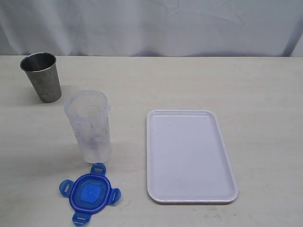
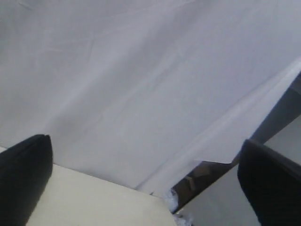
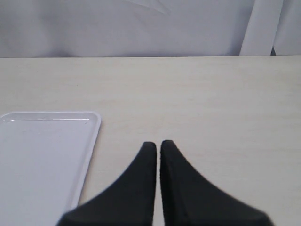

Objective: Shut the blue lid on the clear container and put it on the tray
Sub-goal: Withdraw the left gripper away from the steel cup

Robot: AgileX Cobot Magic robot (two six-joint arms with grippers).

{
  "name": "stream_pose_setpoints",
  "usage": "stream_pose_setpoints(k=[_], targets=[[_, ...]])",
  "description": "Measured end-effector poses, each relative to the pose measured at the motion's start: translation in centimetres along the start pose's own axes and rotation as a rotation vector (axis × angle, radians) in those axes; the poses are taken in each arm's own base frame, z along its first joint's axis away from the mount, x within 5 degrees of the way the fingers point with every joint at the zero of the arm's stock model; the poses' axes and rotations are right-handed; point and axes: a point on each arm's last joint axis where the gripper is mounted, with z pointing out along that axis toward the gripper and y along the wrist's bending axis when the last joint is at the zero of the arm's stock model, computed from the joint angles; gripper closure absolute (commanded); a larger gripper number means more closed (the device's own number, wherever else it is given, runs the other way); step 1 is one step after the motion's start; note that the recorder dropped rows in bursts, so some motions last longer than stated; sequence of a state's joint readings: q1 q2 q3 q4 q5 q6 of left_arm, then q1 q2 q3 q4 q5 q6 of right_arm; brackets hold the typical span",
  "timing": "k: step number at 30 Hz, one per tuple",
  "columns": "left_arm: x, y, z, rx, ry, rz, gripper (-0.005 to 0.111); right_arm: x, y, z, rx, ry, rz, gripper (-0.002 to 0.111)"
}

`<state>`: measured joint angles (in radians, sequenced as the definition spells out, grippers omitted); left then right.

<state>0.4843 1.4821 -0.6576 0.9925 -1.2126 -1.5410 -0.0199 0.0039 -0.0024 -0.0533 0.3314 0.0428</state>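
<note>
Nearest, blue lid [image 1: 90, 193] lies beside clear container [image 1: 90, 127], apart from tray [image 1: 189, 156].

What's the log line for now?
round blue plastic lid: on table; tall clear plastic container: uncovered; flat white plastic tray: bare; left pincer: open; right pincer: shut

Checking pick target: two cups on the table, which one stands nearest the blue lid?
The clear plastic cup, right beside the blue lid; the steel cup stands farther off.
</note>
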Motion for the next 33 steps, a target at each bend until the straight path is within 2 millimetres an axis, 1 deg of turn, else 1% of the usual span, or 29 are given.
stream_pose_setpoints(k=[4, 7, 9, 13, 15, 16, 18, 20, 23, 27, 30, 33], targets=[[-0.6, -2.6, -0.4, 0.052, -0.014, 0.047, 0.002, 0.0, 0.0, 0.0, 0.000, 0.000, 0.000, 0.104], [-1.3, -5.3, -0.5, 0.106, 0.018, 0.148, 0.002, 0.0, 0.0, 0.0, 0.000, 0.000, 0.000, 0.104], [-2.2, -7.1, -0.5, 0.100, 0.055, 0.219, 0.002, 0.0, 0.0, 0.0, 0.000, 0.000, 0.000, 0.104], [-4.4, -11.1, -0.6, 0.008, 0.121, 0.433, 0.002, 0.0, 0.0, 0.0, 0.000, 0.000, 0.000, 0.104], [-5.5, -12.9, -0.6, -0.066, 0.125, 0.507, 0.002, 0.0, 0.0, 0.0, 0.000, 0.000, 0.000, 0.104], [-5.8, -13.4, -0.6, -0.108, 0.137, 0.539, 0.002, 0.0, 0.0, 0.0, 0.000, 0.000, 0.000, 0.104], [-6.8, -14.4, -0.5, -0.190, 0.103, 0.573, 0.002, 0.0, 0.0, 0.0, 0.000, 0.000, 0.000, 0.104], [-7.7, -15.0, -0.6, -0.239, 0.056, 0.589, 0.002, 0.0, 0.0, 0.0, 0.000, 0.000, 0.000, 0.104], [-8.6, -15.0, -0.8, -0.311, -0.009, 0.624, 0.002, 0.0, 0.0, 0.0, 0.000, 0.000, 0.000, 0.104], [-9.6, -14.5, -1.2, -0.429, -0.071, 0.787, 0.002, 0.0, 0.0, 0.0, 0.000, 0.000, 0.000, 0.104], [-11.2, -13.8, -2.1, -0.616, -0.170, 0.925, 0.002, 0.0, 0.0, 0.0, 0.000, 0.000, 0.000, 0.104], [-13.1, -13.2, -3.8, -0.897, -0.294, 1.055, 0.002, 0.0, 0.0, 0.0, 0.000, 0.000, 0.000, 0.104]])
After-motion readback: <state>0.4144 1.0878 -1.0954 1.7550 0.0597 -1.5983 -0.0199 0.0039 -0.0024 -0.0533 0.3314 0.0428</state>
